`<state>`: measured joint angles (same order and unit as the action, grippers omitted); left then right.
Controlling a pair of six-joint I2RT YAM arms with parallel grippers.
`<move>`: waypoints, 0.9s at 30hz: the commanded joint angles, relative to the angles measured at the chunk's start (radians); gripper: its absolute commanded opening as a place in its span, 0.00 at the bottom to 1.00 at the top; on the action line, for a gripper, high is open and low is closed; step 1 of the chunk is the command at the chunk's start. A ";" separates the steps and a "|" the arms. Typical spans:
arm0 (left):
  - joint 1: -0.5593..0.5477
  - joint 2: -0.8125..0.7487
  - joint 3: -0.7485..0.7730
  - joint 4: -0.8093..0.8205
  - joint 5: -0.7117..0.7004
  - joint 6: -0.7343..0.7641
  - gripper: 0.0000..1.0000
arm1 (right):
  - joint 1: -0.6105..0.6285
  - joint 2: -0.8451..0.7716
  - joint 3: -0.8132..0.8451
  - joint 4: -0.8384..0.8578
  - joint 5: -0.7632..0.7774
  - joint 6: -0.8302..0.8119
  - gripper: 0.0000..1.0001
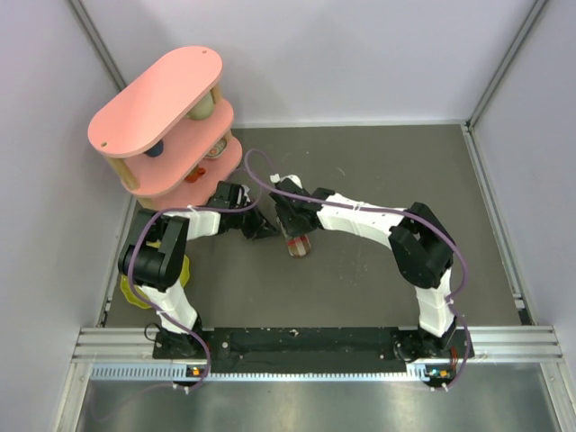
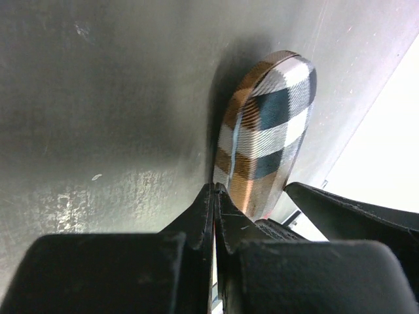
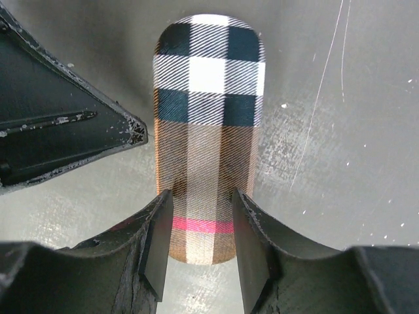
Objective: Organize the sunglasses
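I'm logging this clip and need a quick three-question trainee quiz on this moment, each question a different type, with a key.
1. True or false: the left gripper has its fingers spread wide apart.
2. What sits between the fingers of the right gripper? A) the plaid case B) a mug C) a folded towel
3. In the top view, which corner of the table holds the pink shelf?

Key: 1. False, its fingers are pressed together beside the case. 2. A. 3. The far left corner.
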<state>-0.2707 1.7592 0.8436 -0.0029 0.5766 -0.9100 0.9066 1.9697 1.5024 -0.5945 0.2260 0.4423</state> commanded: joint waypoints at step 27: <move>0.018 -0.029 0.015 -0.061 -0.095 0.013 0.00 | 0.060 0.168 0.050 -0.037 0.142 -0.168 0.32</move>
<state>-0.2668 1.7832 0.8570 -0.0170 0.5510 -0.9134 0.9474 2.0201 1.5513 -0.6018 0.3111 0.3088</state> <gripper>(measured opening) 0.008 0.318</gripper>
